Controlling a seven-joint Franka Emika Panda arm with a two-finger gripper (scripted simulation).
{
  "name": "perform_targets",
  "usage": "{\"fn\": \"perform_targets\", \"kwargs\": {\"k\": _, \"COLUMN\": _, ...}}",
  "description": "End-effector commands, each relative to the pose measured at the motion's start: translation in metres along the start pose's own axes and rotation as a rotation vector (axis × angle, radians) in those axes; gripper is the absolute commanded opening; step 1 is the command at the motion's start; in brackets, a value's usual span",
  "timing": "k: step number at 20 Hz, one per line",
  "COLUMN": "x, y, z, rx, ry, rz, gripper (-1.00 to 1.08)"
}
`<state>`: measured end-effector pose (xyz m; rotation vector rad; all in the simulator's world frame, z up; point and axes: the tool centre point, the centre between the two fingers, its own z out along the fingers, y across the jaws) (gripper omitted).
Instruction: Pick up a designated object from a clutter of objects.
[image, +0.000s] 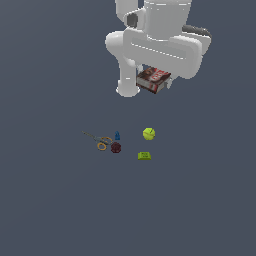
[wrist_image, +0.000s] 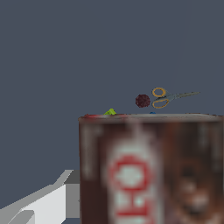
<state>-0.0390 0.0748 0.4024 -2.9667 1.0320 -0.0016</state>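
Clamping our gripper on the red box, we see dark red-brown faces with blurred white and red print.

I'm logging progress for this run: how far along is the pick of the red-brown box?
Done: the dark red and brown printed flat box is off the surface, up under the white gripper, clear of the clutter. In hand: it fills the wrist view, apparently clamped, with a jaw finger against its left side. The yellow-green ball, flat yellow-green block, maroon lump, blue cone and orange-handled scissors lie below. Left: seemingly nothing beyond holding.
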Motion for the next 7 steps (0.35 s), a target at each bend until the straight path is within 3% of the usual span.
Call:
{"fn": "perform_targets", "kwargs": {"k": 1, "x": 0.0019, "y": 0.0027, "z": -0.0098, "rx": -0.001, "ry": -0.001, "rz": -0.001, "gripper": -1.0}}
{"fn": "perform_targets", "kwargs": {"k": 7, "x": 0.0044, "y": 0.0042, "z": -0.0182, "rx": -0.001, "ry": -0.001, "rz": -0.002, "gripper": -1.0}}
